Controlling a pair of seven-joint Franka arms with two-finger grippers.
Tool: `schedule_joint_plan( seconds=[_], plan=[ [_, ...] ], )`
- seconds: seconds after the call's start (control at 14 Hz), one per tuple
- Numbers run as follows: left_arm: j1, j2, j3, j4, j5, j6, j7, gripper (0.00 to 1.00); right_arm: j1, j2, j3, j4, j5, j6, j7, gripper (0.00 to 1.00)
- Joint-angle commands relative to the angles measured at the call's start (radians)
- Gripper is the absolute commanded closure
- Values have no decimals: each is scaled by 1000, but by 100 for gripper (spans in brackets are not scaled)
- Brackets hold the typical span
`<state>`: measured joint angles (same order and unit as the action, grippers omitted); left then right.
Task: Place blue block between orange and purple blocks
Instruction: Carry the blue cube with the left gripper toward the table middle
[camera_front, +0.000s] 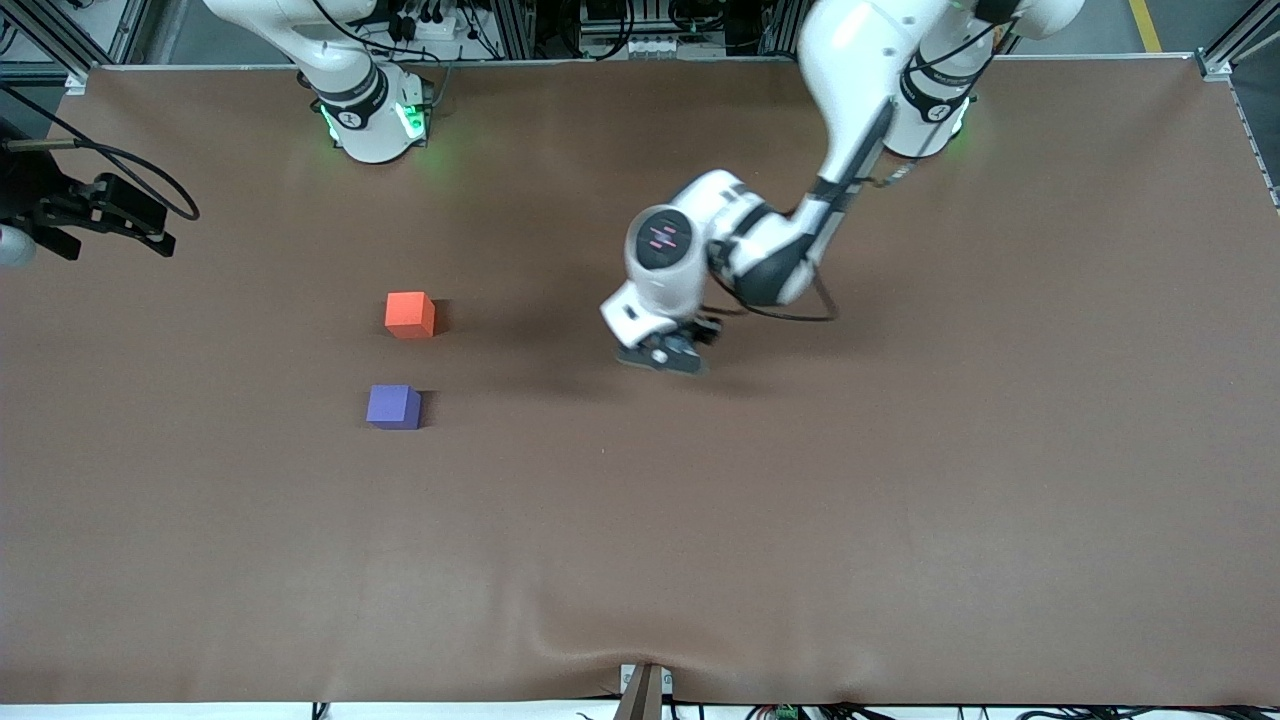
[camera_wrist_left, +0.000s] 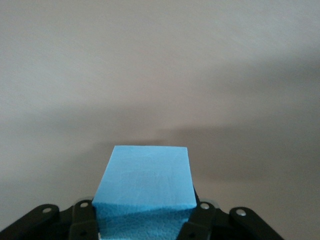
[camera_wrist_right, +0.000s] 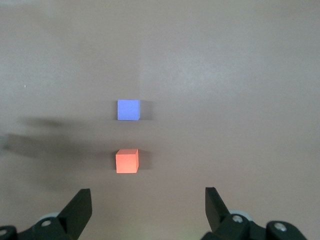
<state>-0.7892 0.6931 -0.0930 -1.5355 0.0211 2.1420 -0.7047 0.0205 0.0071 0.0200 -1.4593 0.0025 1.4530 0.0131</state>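
Note:
My left gripper (camera_front: 665, 355) is low over the middle of the table, shut on the blue block (camera_wrist_left: 147, 175), a light sky-blue cube. The block fills the gap between the black fingers (camera_wrist_left: 82, 220) in the left wrist view; in the front view the hand hides it. The orange block (camera_front: 410, 314) and the purple block (camera_front: 393, 407) sit on the table toward the right arm's end, the purple one nearer the front camera, with a gap about one cube wide between them. My right gripper (camera_wrist_right: 147, 210) is open and empty, high above the orange block (camera_wrist_right: 127, 161) and purple block (camera_wrist_right: 128, 110); the front view shows it at the left edge.
The brown table cover (camera_front: 800, 520) is wrinkled at its front edge. The black device with a cable (camera_front: 95, 210) at the left edge of the front view is my right gripper.

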Motion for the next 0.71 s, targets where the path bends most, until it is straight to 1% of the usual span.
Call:
schedule_joint_plan(
  seconds=[0.0, 0.07, 0.14, 0.29, 0.43, 0.5, 0.64],
  plan=[
    [-82, 114, 15, 132, -35, -4, -145, 60, -8, 1, 8, 7, 4, -8, -5, 0],
    [-99, 124, 15, 140, -35, 1, -169, 60, -7, 1, 8, 7, 4, -8, -5, 0],
    [-111, 128, 15, 138, -35, 13, -179, 57, -7, 1, 8, 7, 4, -8, -4, 0],
    [-120, 140, 19, 140, -29, 19, -199, 0, -4, 2, 8, 7, 4, -8, -2, 0],
    [-113, 109, 29, 138, -21, 15, -197, 0, -5, 8, 8, 8, 4, -8, -5, 0],
    [-108, 88, 45, 138, -18, 6, -197, 0, -4, 20, 9, 8, 4, -6, -5, 0],
    [-105, 16, 114, 135, 11, -13, -193, 0, -7, 54, 8, 13, 4, 0, -7, 0]
  ],
)
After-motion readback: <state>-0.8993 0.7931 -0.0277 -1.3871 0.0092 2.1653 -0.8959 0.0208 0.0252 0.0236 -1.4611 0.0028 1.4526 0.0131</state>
